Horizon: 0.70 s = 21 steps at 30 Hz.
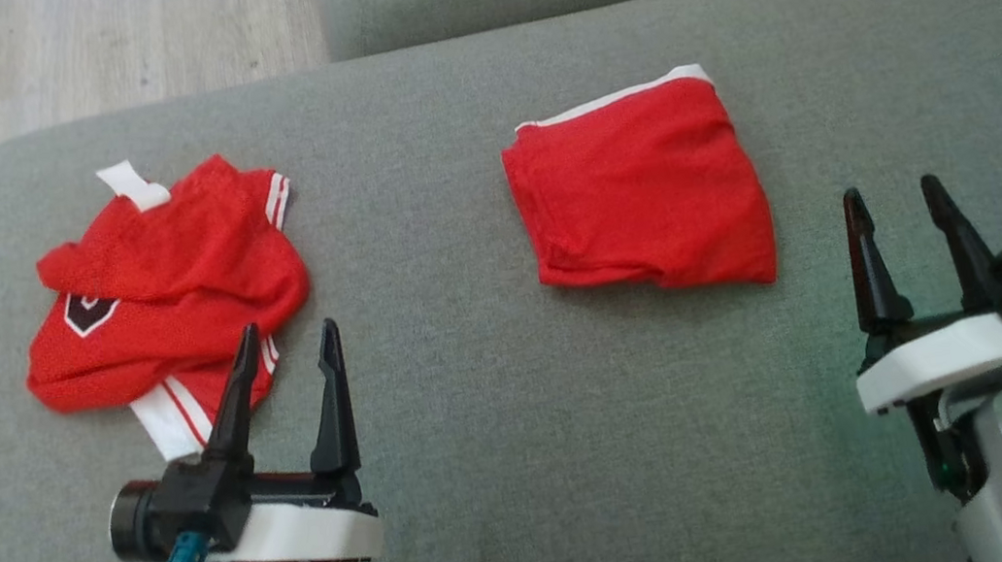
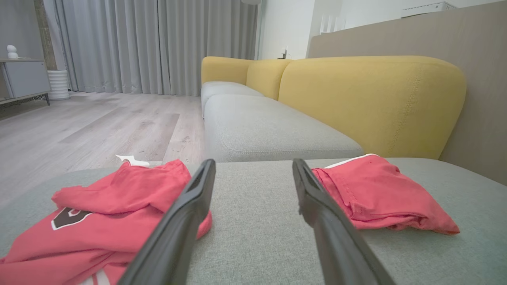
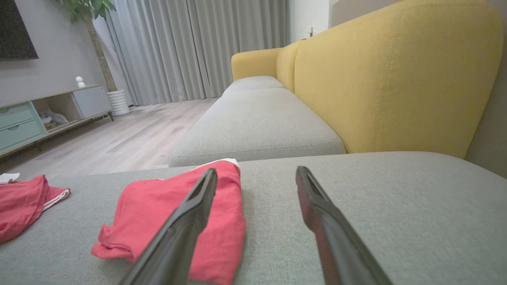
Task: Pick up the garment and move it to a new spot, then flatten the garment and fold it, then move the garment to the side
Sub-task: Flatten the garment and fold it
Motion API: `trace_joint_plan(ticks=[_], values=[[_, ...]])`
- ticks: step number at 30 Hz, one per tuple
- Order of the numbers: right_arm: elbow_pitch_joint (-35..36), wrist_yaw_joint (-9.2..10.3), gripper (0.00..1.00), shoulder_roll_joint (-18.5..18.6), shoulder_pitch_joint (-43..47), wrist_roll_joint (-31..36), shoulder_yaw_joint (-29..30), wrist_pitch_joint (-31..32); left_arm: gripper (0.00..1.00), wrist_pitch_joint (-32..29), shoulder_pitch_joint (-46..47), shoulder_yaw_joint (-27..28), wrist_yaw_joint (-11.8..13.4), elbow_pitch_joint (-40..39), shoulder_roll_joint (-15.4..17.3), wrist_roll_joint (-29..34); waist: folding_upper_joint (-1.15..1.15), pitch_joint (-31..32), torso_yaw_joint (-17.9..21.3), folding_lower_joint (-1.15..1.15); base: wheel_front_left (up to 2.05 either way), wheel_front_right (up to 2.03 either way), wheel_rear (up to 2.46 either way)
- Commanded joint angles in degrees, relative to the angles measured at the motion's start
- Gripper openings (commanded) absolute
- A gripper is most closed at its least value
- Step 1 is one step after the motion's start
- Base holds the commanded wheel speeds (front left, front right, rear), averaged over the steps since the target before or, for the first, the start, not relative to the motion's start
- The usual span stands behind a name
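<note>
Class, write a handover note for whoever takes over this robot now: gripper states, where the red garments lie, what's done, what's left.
Left gripper: open, empty, at the near edge of the crumpled red mesh jersey with white stripes.
Right gripper: open, empty, right of the folded plain red garment with a white band, not touching.
Both garments lie apart on the grey fabric sofa seat.
Done: the plain garment looks folded and set down.
Left: the jersey is crumpled; likely flatten, fold, move aside.
</note>
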State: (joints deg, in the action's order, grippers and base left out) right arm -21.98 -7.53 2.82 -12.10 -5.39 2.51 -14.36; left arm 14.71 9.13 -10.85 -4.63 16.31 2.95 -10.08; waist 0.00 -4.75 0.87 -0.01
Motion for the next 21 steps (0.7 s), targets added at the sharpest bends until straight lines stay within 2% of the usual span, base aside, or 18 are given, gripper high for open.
trace_joint_plan(ticks=[1,2,3,4,10,18,19,20,21], values=[[2.53,0.04,1.0,0.07,-2.18,0.21,-1.06,-0.32,1.0,0.29,2.4,2.21,-0.12,-2.13,0.12,-0.2,0.0,-1.19,-0.42,0.01,0.0,0.0,0.0],[2.97,0.04,1.0,0.06,-2.66,0.48,-1.2,0.03,1.0,0.29,2.75,2.09,-0.24,-2.26,0.11,-0.16,0.0,-1.91,-0.75,0.01,0.0,0.0,0.0],[3.22,0.04,0.54,0.06,-3.24,0.69,-1.35,0.71,1.0,0.29,3.16,1.93,-0.37,-2.37,0.1,-0.11,0.0,-2.71,-1.16,0.01,0.0,0.0,0.0],[3.48,0.04,0.0,0.06,-4.05,0.99,-1.27,1.27,1.0,0.29,3.64,1.83,-0.5,-2.5,0.09,-0.07,0.0,-3.59,-1.6,0.01,0.0,0.0,0.0],[1.47,0.04,0.0,0.06,-11.87,3.18,-1.44,4.69,1.0,0.29,6.67,0.62,-1.34,-2.76,0.04,0.1,0.0,-9.43,-5.22,0.01,0.0,0.0,0.0],[-13.97,0.04,0.0,0.06,-24.47,9.58,3.17,6.59,1.0,0.29,10.23,-0.97,-2.01,-2.59,-0.03,-0.63,0.0,-14.51,-10.53,0.01,0.0,0.0,0.0],[-13.97,0.04,0.0,0.06,-24.47,9.58,3.17,6.59,1.0,0.29,10.23,-0.97,-2.01,-2.59,-0.03,-0.63,0.0,-14.51,-10.53,0.01,0.0,0.0,0.0],[-19.18,0.04,0.0,0.09,-26.6,11.27,6.13,7.48,1.0,0.29,10.74,-1.23,-2.08,-2.56,-0.04,-0.87,0.0,-15.02,-11.51,0.01,0.0,0.0,0.0],[-19.18,0.04,0.0,0.09,-26.6,11.27,6.13,7.48,1.0,0.29,10.74,-1.23,-2.08,-2.56,-0.04,-0.87,0.0,-15.02,-11.51,0.01,0.0,0.0,0.0]])
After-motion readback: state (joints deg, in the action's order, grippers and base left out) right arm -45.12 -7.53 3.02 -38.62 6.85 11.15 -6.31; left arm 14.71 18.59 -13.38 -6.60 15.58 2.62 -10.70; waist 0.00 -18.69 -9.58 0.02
